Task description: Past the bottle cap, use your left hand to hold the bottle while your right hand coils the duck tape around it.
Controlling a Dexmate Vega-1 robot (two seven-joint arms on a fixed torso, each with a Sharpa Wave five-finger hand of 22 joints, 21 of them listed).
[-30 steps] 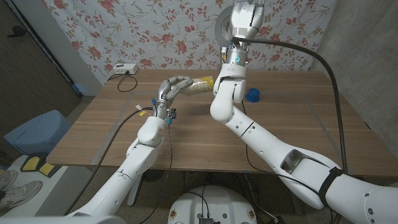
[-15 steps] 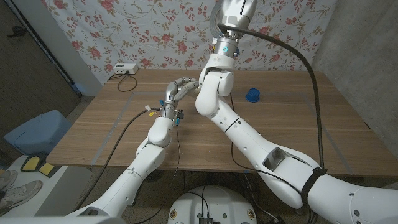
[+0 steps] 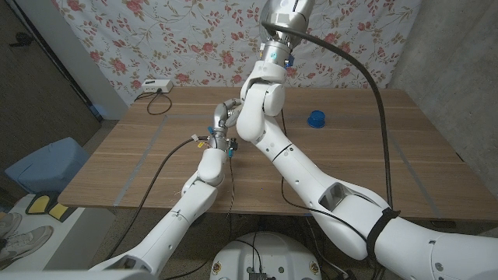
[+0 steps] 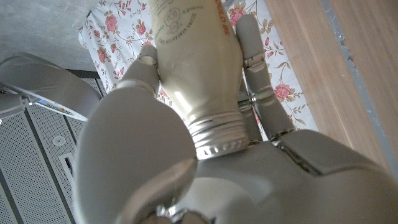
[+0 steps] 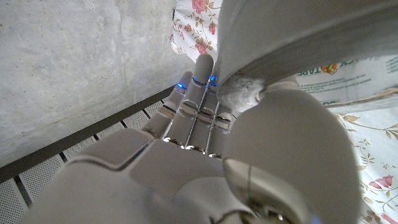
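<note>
Wrapping step: left hand (image 4: 186, 155) clamped on capped bottle (image 4: 196, 68) at frame centre above counter (image 3: 350, 148), right hand (image 5: 205, 143) pinching duct tape roll (image 5: 311, 43) at upper frame, lowering judged next.

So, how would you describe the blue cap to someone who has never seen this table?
Look at the wooden table in front of the flowered wall. On its far right part, beyond the raised right arm, lies the blue cap, alone on the wood. It is the only blue thing on the tabletop; the white box sits at the opposite far corner.
</note>
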